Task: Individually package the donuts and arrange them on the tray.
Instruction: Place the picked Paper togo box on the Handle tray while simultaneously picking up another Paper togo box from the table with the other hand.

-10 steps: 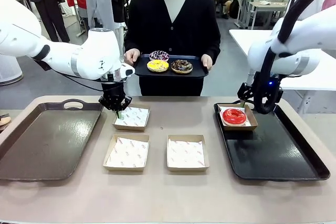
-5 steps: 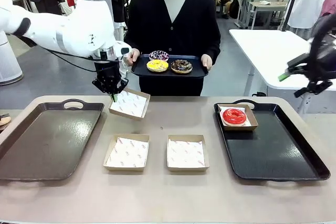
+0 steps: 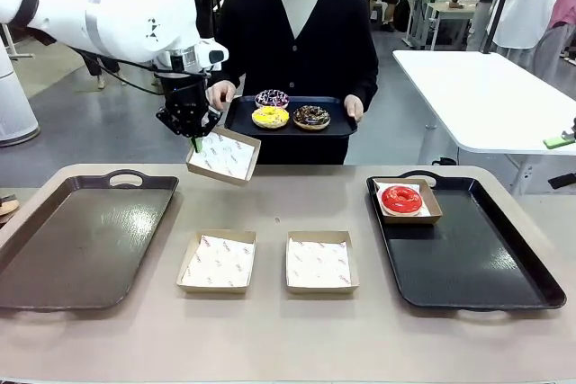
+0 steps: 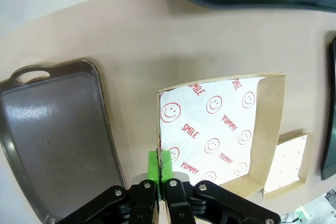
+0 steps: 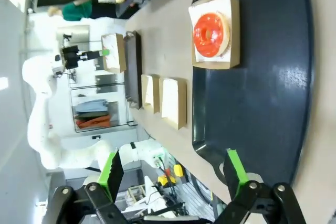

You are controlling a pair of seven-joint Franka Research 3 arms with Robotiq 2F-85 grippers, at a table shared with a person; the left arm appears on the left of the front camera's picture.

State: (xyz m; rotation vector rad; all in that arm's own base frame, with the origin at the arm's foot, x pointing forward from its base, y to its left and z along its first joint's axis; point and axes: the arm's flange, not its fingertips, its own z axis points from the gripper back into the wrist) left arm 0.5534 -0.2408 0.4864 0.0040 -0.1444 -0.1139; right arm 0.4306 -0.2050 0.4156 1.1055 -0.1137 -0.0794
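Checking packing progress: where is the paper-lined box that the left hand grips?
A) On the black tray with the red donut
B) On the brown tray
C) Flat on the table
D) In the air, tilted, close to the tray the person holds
D: the left hand pinches the rim of the box, which hangs tilted above the table, just below the person's tray.

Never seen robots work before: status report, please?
Left gripper shut on empty box, held up near person's tray. Right gripper open, empty. Red donut boxed on black tray. Path looks clear.
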